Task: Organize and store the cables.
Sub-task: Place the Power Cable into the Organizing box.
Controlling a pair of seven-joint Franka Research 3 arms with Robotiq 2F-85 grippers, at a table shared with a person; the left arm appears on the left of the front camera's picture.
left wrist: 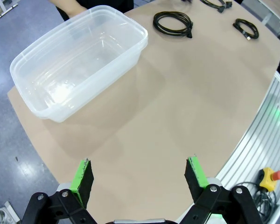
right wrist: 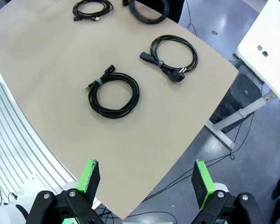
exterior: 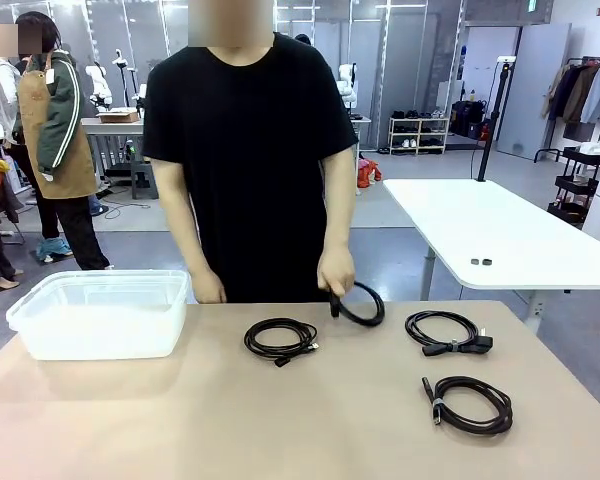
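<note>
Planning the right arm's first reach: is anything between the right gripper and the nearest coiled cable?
Nothing. In the right wrist view the tabletop between the open right gripper and the nearest coiled cable is bare.

On table [exterior: 180, 420], left: bin [exterior: 100, 330]. Right of bin: centre coil [exterior: 278, 352]. Far right: plug coil [exterior: 442, 345], with front coil [exterior: 502, 405] before it. At far edge, between centre coil and plug coil: fourth coil [exterior: 362, 321], in person's hand [exterior: 336, 272].
</note>
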